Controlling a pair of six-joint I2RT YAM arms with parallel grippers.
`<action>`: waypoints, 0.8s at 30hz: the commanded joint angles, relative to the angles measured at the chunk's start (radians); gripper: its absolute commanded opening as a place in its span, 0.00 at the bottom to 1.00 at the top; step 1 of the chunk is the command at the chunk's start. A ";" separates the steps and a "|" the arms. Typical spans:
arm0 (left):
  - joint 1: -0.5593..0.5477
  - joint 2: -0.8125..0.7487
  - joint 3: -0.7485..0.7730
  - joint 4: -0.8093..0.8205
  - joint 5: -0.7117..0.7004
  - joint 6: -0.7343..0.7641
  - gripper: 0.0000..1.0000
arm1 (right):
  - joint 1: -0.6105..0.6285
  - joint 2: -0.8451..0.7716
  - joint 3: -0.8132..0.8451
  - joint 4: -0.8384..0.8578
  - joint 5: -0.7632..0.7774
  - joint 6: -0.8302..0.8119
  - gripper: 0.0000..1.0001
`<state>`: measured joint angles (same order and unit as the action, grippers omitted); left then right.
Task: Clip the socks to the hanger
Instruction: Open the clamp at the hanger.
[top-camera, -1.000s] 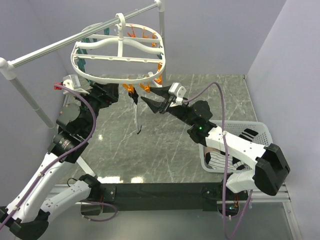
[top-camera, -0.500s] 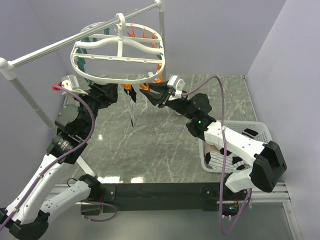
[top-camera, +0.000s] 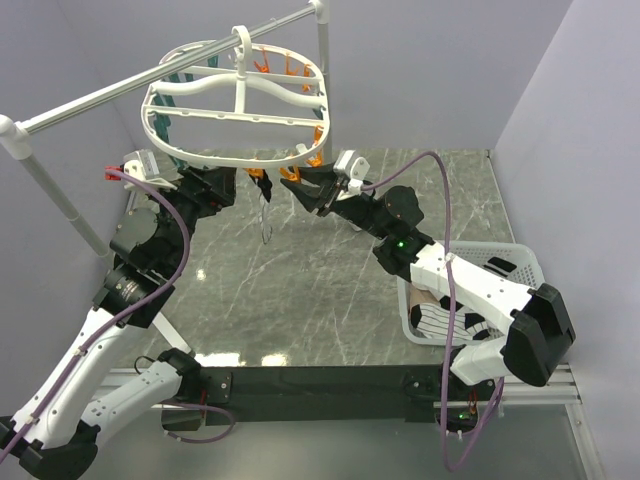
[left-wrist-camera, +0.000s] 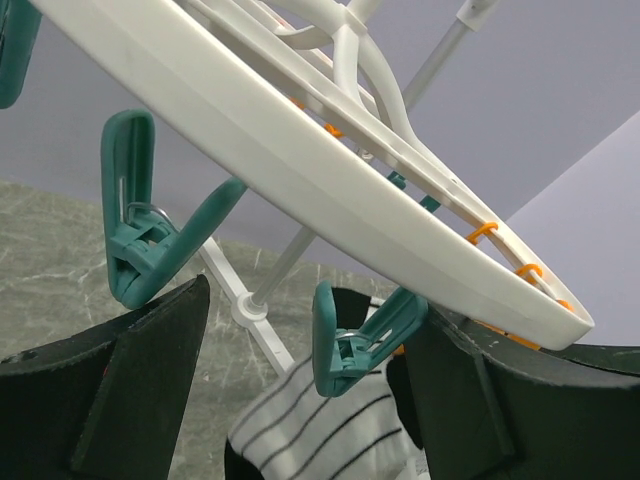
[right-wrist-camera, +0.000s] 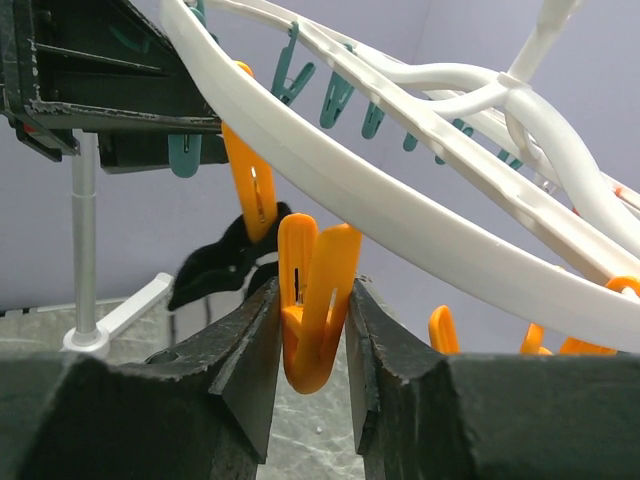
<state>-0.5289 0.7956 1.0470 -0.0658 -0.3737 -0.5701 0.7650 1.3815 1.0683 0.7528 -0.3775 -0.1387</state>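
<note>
**sockdrawer:** Since the white plastic oval hanger (top-camera: 240, 112) with cross-ribs is what you asked about, I'll start there. It's hooked on the silver metal rail (top-camera: 120, 88), up above the far side of the grey marble-look worktop (top-camera: 330, 290). There are orange and teal clips all round its rim.

**yamfan:** And the socks?

**sockdrawer:** One thin black-and-white striped fabric sock (top-camera: 266, 208) dangles under the near rim, between the two arms, and it looks like it hangs from a clip there. From the left wrist you see the striped sock just past a teal plastic clip (left-wrist-camera: 350, 340). The other socks (top-camera: 440, 322), striped and black-and-white ones, are piled in the white lattice-sided plastic basket (top-camera: 525, 262) at the right edge of the worktop, well apart from the hanger.

**yamfan:** What about the grippers?

**sockdrawer:** The right gripper (right-wrist-camera: 312, 310) is squeezed onto a bright orange plastic clip (right-wrist-camera: 318, 260) hanging off the near rim, with a finger pressed on each side of that orange clip. Just beside it a second orange one (right-wrist-camera: 250, 190) has some black fabric at its lower end, but I can't tell if it's really pinched. The left gripper (top-camera: 230, 180) sits under the rim further left, fingers spread wide and gripping nothing. The teal clip is in the gap between them, and I can't tell whether it touches a finger.
</note>
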 joint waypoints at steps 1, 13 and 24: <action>0.007 -0.009 -0.004 0.035 0.018 -0.004 0.82 | -0.006 -0.036 0.004 0.000 0.019 0.004 0.37; 0.007 -0.012 -0.004 0.037 0.019 -0.002 0.82 | -0.007 -0.047 -0.007 -0.009 0.017 -0.002 0.49; 0.009 -0.016 -0.007 0.037 0.016 -0.002 0.82 | -0.006 -0.062 -0.017 -0.020 0.040 -0.009 0.37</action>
<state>-0.5266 0.7948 1.0470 -0.0654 -0.3637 -0.5701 0.7650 1.3643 1.0573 0.7166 -0.3553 -0.1387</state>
